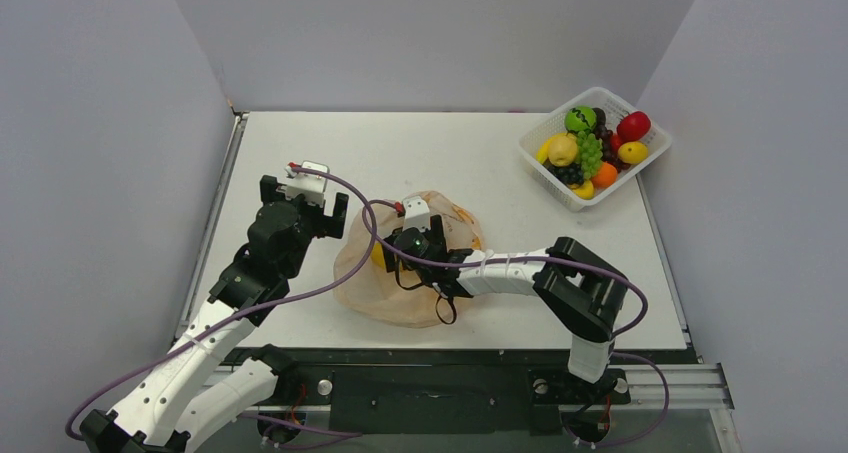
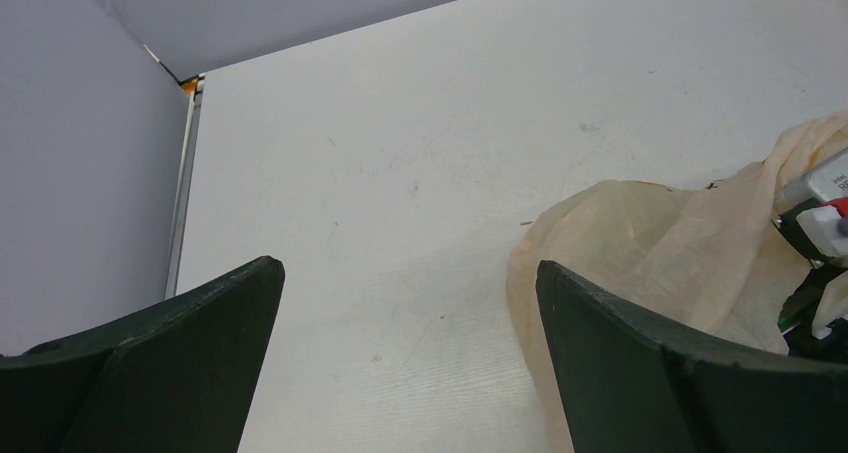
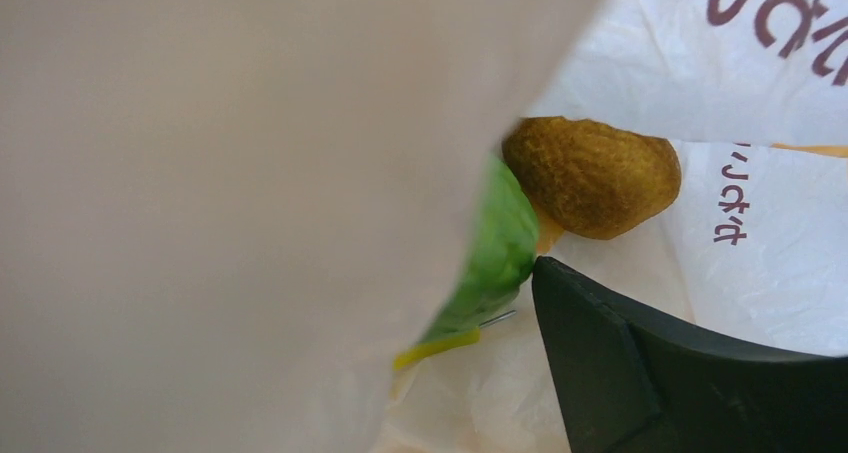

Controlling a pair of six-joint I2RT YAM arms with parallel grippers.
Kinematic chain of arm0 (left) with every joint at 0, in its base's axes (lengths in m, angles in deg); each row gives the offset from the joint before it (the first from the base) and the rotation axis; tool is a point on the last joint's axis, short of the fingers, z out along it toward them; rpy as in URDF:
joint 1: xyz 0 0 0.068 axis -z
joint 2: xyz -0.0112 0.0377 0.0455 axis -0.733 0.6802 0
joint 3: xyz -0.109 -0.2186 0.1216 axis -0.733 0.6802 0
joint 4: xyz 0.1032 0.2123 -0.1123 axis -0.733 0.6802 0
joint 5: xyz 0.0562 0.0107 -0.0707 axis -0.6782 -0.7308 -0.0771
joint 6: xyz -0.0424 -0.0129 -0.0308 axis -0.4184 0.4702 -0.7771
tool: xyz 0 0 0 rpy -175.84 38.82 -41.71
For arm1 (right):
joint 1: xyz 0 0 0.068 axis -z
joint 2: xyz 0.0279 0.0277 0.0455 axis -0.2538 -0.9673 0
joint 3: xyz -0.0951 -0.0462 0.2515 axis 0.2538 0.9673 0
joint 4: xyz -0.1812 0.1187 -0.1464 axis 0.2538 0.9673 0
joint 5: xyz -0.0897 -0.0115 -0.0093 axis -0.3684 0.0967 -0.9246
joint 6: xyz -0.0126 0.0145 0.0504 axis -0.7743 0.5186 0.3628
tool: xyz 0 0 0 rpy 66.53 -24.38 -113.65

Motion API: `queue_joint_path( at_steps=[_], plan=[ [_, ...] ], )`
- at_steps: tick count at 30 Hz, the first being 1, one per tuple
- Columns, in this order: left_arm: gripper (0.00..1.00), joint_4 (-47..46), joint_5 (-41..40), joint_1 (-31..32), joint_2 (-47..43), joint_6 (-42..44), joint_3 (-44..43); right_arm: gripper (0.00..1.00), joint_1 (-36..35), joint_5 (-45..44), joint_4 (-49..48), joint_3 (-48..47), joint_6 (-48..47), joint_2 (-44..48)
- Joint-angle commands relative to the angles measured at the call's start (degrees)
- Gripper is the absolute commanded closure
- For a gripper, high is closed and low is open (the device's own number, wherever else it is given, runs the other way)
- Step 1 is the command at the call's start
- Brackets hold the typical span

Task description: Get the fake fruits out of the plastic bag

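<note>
Nearest us, two white robot arms rise from the desk's (image 1: 450, 153) near edge. Just beyond them, near the middle of that edge, lies a crumpled peach plastic bag (image 1: 365, 278). The right gripper (image 1: 395, 253) reaches leftward into its mouth. Inside, only one of its fingers (image 3: 650, 373) shows, because the bag's film hides the other. That finger stands well off centre with nothing pressed against it, so we judge the jaws apart and empty. A green fruit (image 3: 500, 248) lies just beside the fingertip, on its inner side, and seems to run lengthways away from the gripper. Slightly farther in, a brown fruit (image 3: 590, 178) lies crosswise. The right arm is plainly the nearer to both. The left gripper (image 2: 405, 265) hovers outside, just beside the bag's left edge, jaws wide apart, holding nothing. At the far right corner stands a white basket (image 1: 548, 178) of fruit.
</note>
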Motion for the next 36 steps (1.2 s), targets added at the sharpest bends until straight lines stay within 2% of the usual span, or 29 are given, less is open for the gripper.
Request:
queue_joint_path(
  at_steps=[1,3,6,9,10,12,14,18,25,29,32,36],
  plan=[
    [0.02,-2.61,0.47,0.06,-0.45,0.57,-0.51,0.21,0.13,-1.57,-3.14,-2.01,-0.79,-0.55],
    [0.02,-2.6,0.51,0.08,-0.45,0.57,-0.5,0.3,0.06,-1.32,-3.29,-1.9,-0.99,-0.56],
    [0.02,-2.6,0.43,0.08,-0.45,0.57,-0.5,0.5,-0.14,-1.43,-2.85,-1.7,-1.44,0.25],
    [0.02,-2.62,0.35,0.09,-0.44,0.56,-0.5,0.66,-0.56,-2.67,-2.25,-1.03,-2.02,2.58],
    [0.02,-2.61,0.39,0.04,-0.4,0.56,-0.45,0.78,-0.71,-2.77,-1.75,-0.59,-2.31,3.27],
    [0.02,-2.6,0.47,0.08,-0.31,0.57,-0.49,0.91,-0.88,-3.04,-0.93,0.11,-2.44,5.55],
    [0.02,-2.56,0.44,0.06,-0.25,0.57,-0.49,0.98,-0.92,-3.09,-0.08,1.18,-2.46,8.2],
    [0.02,-2.49,0.52,0.09,-0.27,0.57,-0.52,1.0,-0.94,-2.46,2.07,3.3,-2.28,13.68],
    [0.02,-2.27,0.32,0.21,-0.73,0.54,-0.59,1.0,-1.0,4.53,0.19,11.85,-1.58,19.61],
    [0.02,-2.33,0.11,0.17,-0.88,0.57,-0.58,1.0,-1.08,7.11,0.71,15.47,-3.89,27.7],
    [0.01,-2.21,0.51,0.17,-0.96,0.49,-0.79,1.0,-0.98,4.13,2.99,16.56,-5.72,36.61],
    [0.01,-2.08,0.63,0.05,-1.6,0.4,-0.97,1.0,0.98,-3.07,7.11,14.26,-7.41,42.78]
  ],
)
